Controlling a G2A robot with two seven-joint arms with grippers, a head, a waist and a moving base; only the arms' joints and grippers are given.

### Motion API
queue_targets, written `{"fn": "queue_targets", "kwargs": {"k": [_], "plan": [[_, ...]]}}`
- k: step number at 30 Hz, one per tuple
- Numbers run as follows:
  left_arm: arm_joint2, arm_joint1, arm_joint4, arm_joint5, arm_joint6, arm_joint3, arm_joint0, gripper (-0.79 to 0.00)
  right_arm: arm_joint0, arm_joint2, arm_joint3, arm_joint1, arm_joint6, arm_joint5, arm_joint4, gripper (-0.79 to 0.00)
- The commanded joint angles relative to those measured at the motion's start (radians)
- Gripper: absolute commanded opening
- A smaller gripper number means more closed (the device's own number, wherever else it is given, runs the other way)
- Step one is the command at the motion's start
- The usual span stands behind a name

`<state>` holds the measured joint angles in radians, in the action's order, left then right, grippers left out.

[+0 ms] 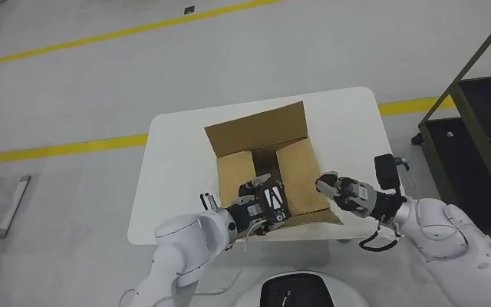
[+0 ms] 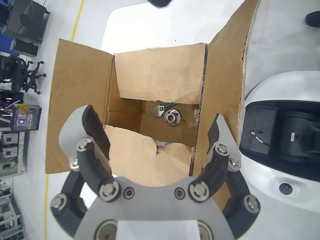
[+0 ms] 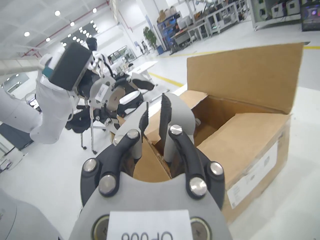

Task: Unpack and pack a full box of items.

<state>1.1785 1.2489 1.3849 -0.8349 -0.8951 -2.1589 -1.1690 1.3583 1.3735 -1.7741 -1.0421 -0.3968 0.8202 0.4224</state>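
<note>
An open cardboard box (image 1: pixel 261 130) stands on the white table (image 1: pixel 173 153), its flaps spread. Deep inside lie a metal wrench (image 2: pixel 160 109) and a round steel flange (image 2: pixel 172 118). My left gripper (image 1: pixel 265 201) hovers above the box's near edge, and in the left wrist view it (image 2: pixel 155 131) is open with nothing between its fingers. At the box's right side, my right gripper (image 1: pixel 322 184) has its fingers close together, and nothing is between them.
The table's left part and far right corner (image 1: pixel 353 107) are bare white surface. A dark metal rack (image 1: pixel 460 138) stands on the floor beyond the table's right edge. Yellow lines (image 1: pixel 77 146) cross the floor.
</note>
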Motion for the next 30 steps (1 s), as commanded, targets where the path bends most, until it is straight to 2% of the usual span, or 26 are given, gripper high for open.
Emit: {"fn": "queue_targets", "kwargs": {"k": [1, 8, 15, 26, 30], "plan": [[0.010, -0.002, 0.002, 0.020, 0.000, 0.000, -0.001, 0.000, -0.003, -0.024, 0.018, 0.000, -0.033, 0.021, 0.014, -0.785], [0.052, -0.010, -0.011, 0.082, 0.011, 0.011, 0.001, 0.000, -0.009, -0.064, 0.058, 0.003, -0.074, 0.075, 0.104, -0.785], [0.078, -0.017, 0.003, 0.115, 0.030, 0.030, 0.024, 0.000, -0.032, -0.092, 0.099, 0.001, -0.056, 0.090, 0.219, -0.785], [0.067, -0.020, 0.043, 0.150, 0.072, 0.050, 0.045, 0.000, -0.054, -0.133, 0.132, -0.005, 0.032, 0.080, 0.348, -0.785], [0.067, -0.020, 0.043, 0.150, 0.072, 0.050, 0.045, 0.000, -0.046, -0.092, 0.110, -0.006, 0.155, 0.081, 0.304, -0.785]]}}
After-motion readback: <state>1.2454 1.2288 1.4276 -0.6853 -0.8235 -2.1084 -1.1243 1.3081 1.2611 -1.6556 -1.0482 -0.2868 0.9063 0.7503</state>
